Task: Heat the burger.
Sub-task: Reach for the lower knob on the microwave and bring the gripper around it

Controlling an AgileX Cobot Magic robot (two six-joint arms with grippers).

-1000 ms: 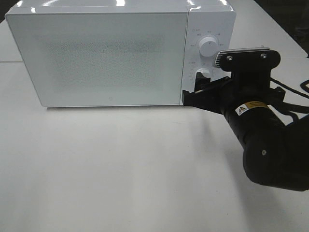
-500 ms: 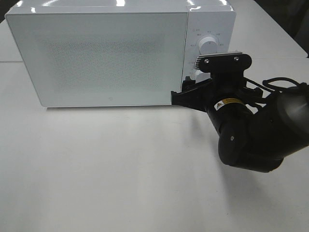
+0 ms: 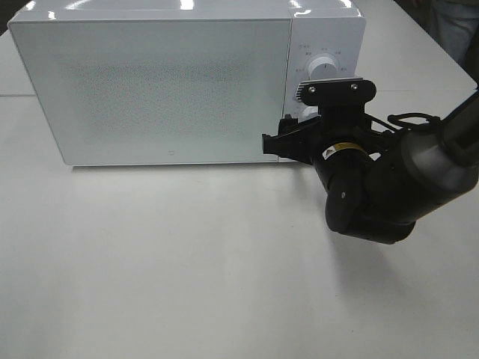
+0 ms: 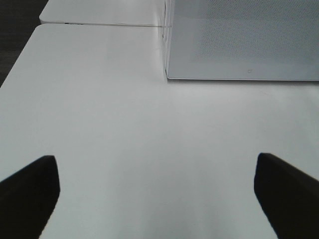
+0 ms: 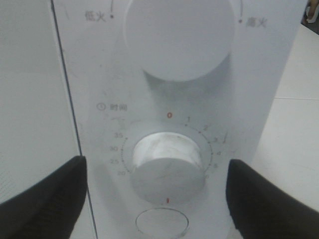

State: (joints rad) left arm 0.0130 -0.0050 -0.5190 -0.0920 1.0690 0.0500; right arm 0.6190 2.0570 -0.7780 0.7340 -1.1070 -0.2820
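The burger is out of view; the white microwave (image 3: 150, 82) stands with its door shut. In the exterior high view my right gripper (image 3: 288, 142) is against the bottom of the microwave's control panel. It is open, and in the right wrist view its two dark fingers flank the timer knob (image 5: 167, 167) without touching it; right gripper (image 5: 159, 199). The power knob (image 5: 179, 35) sits above the timer knob. My left gripper (image 4: 159, 199) is open over bare table, with nothing between its fingers, facing the microwave's front corner (image 4: 169, 74).
The white table (image 3: 187, 262) stretches in front of the microwave. A round button (image 5: 162, 222) lies below the timer knob. A seam between two tabletops (image 4: 99, 24) runs behind the microwave's left side. The right arm's bulky black body (image 3: 389, 194) hangs right of the panel.
The right arm has swung left and in toward the control panel, carrying its open gripper nearer the door's edge. Neither gripper's opening has changed.
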